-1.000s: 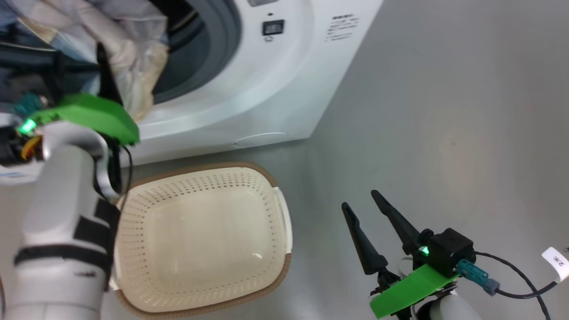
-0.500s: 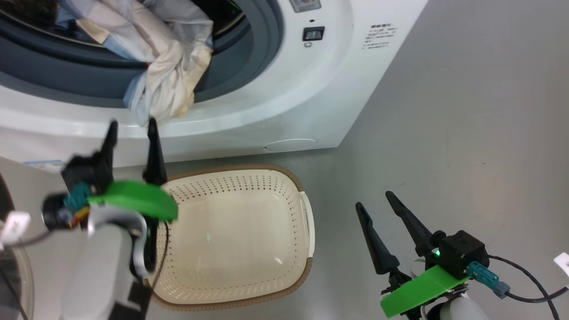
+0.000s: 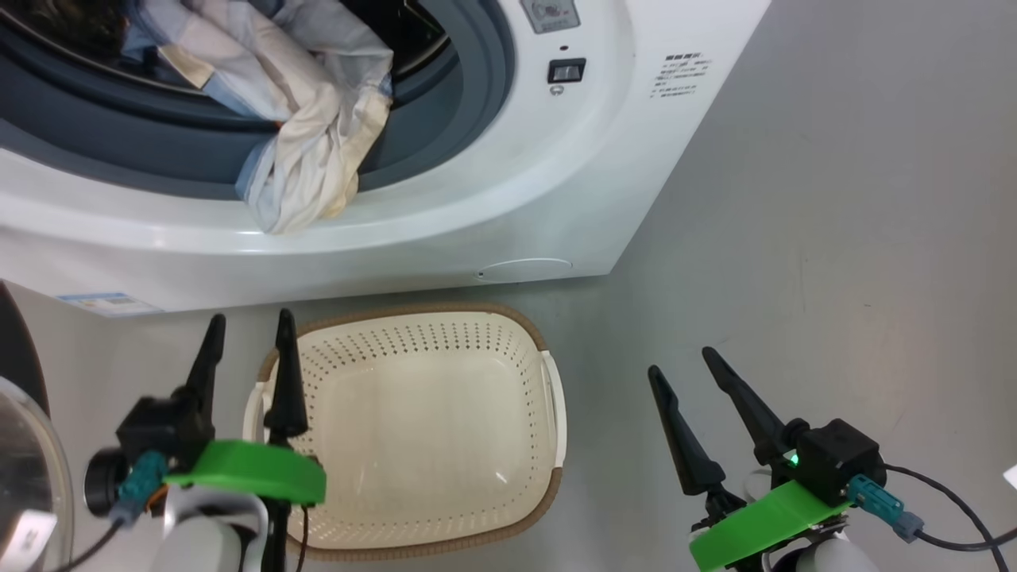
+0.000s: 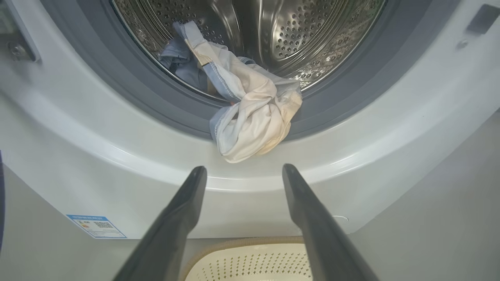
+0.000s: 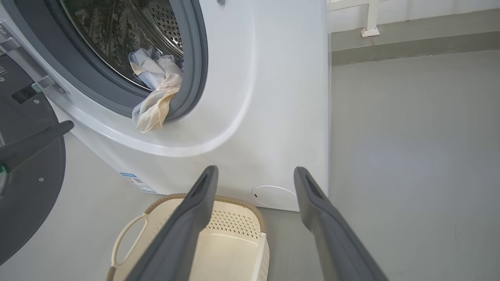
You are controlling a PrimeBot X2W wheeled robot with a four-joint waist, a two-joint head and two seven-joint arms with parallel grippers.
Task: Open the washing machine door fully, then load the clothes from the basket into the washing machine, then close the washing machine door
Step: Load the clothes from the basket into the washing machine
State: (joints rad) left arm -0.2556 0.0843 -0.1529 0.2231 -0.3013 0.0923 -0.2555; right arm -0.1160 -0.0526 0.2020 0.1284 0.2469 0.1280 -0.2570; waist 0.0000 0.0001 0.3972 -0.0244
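The white washing machine [image 3: 516, 199] stands with its round opening uncovered. The clothes [image 3: 310, 159], light blue and cream cloth, lie in the mouth of the steel drum [image 4: 293, 31], and one end hangs over the grey seal onto the white front. The cream basket [image 3: 413, 342] sits on the floor in front, with nothing in it. My left gripper [image 3: 250, 318] is open and holds nothing, by the basket's left rim. My right gripper [image 3: 680, 361] is open and holds nothing, over the floor right of the basket. The washing machine door [image 3: 24, 461] stands swung open at the far left.
Grey floor [image 3: 834, 238] spreads to the right of the machine. A blue sticker [image 4: 95, 226] sits low on the machine's front. In the right wrist view the black door [image 5: 31, 183] fills the left side, and a wall base [image 5: 410, 43] runs behind the floor.
My left gripper has drawn back and down from the clothes at the drum mouth to beside the basket, leaving them hanging over the seal. The head camera has shifted too.
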